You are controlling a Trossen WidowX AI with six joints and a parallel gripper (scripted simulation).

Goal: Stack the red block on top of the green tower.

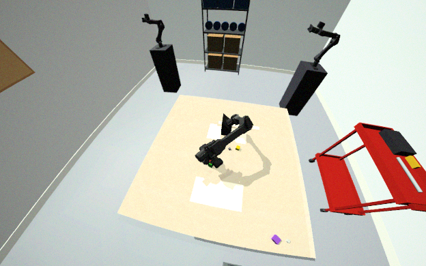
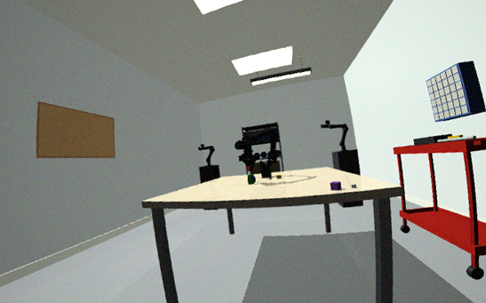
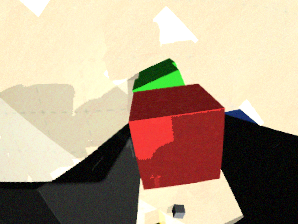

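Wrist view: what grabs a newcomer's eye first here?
The red block fills the middle of the wrist view, clamped in the gripper, with the green tower peeking out just beyond its top edge. In the top view, the black arm stretches across the middle of the pale table, and a bright red cart stands to the right.
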